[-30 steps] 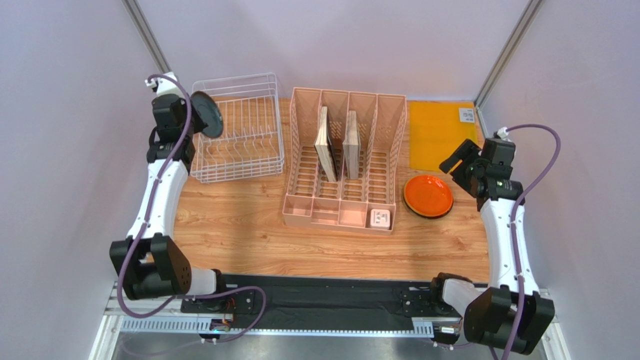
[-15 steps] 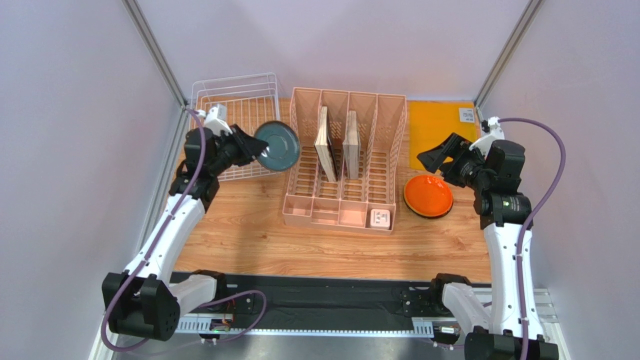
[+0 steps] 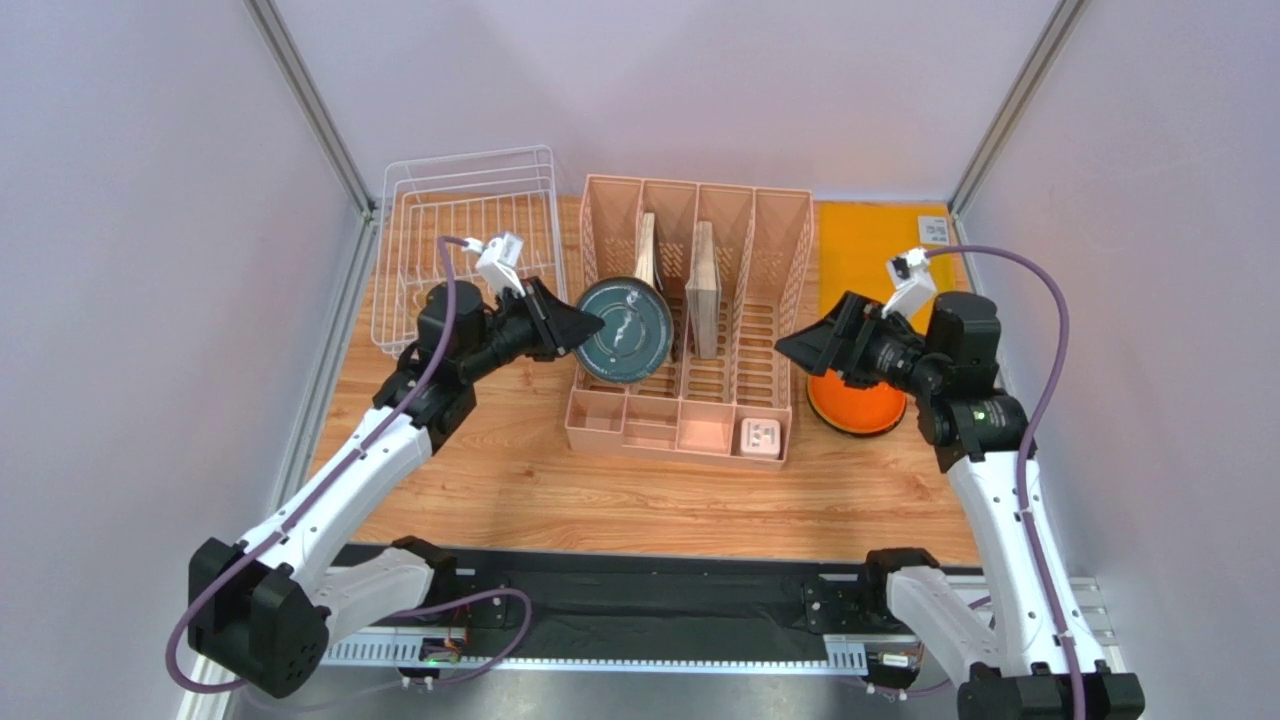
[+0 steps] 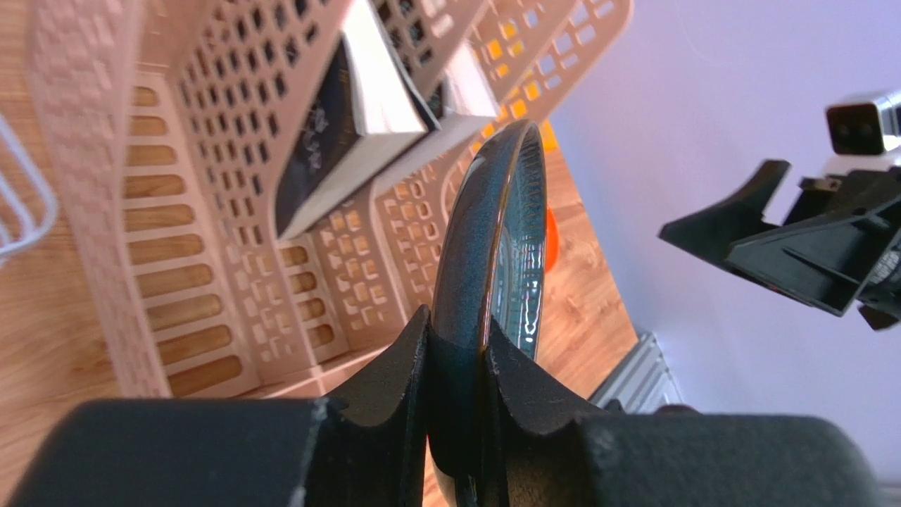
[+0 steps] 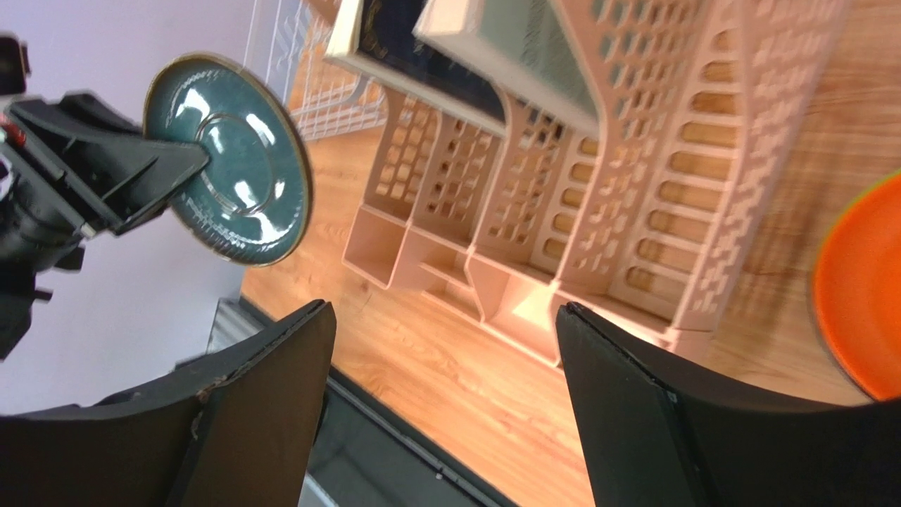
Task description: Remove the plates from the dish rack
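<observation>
1. The left gripper (image 3: 559,326) is closed on the rim of the slate blue plate (image 3: 624,330). In the left wrist view its two fingers (image 4: 407,364) press the edge of the plate (image 4: 497,232) from both sides.
2. The plate stands on its edge in the air, straight ahead of the left gripper's fingertips. Its glossy hollow face is turned toward the right gripper (image 3: 796,342), as the right wrist view shows (image 5: 227,158).
3. From above, the held plate covers the left part of the pink organiser (image 3: 751,255). I cannot tell how high above it the plate hangs.
4. The dish rack (image 3: 473,192) stands on the counter (image 3: 496,465) behind the left gripper, on the side of its wrist. From above, it is close to the held plate.
5. The right gripper (image 5: 442,317) is open, with its jaws spread wide and nothing between them. It points across the organiser toward the left gripper (image 5: 138,174), and the two are well apart.
6. The orange plate (image 3: 857,402) lies flat on the counter, below and a little behind the right gripper. The right arm hides part of it from above. In the right wrist view it shows at the right edge (image 5: 862,285).
7. Two books stand upright in the middle compartments of the organiser, between the two grippers. Seen from the left gripper, they are beyond the held plate.
8. An orange mat (image 3: 879,248) lies on the counter beyond the right gripper.
</observation>
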Motion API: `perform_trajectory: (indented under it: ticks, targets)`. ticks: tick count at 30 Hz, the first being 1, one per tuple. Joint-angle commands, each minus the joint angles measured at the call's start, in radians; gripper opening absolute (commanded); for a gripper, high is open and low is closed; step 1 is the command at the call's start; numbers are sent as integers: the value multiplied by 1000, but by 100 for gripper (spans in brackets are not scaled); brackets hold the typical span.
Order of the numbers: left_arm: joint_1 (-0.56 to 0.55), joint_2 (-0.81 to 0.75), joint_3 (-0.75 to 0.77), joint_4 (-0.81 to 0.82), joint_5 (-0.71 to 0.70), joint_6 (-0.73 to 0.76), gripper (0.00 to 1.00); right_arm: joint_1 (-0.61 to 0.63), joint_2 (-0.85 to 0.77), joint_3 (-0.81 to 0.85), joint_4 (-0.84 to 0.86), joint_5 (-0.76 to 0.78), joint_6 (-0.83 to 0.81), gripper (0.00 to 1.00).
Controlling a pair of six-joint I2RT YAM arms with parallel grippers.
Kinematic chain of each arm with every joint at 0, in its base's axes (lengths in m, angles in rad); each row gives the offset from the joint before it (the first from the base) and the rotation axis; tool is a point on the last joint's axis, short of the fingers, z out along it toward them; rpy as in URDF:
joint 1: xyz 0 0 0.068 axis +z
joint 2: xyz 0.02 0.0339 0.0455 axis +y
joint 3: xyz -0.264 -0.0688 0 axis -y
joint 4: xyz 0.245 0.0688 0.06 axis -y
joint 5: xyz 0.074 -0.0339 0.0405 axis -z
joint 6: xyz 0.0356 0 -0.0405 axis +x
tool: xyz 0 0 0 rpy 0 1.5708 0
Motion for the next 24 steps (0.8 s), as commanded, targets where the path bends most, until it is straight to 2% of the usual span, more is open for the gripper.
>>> perform_trajectory:
  ticks: [1, 9, 20, 24]
  targets:
    - [-99, 14, 15, 138, -11, -39, 0, 112, 21, -10, 111, -3, 37, 83]
    - [-224, 147, 100, 199, -39, -50, 0, 202, 101, -33, 233, -23, 91, 83]
    - [-281, 201, 156, 255, 16, -76, 0, 265, 191, -65, 289, -29, 80, 80]
    - [-287, 222, 170, 253, 68, -84, 0, 271, 192, -108, 391, -98, 91, 78]
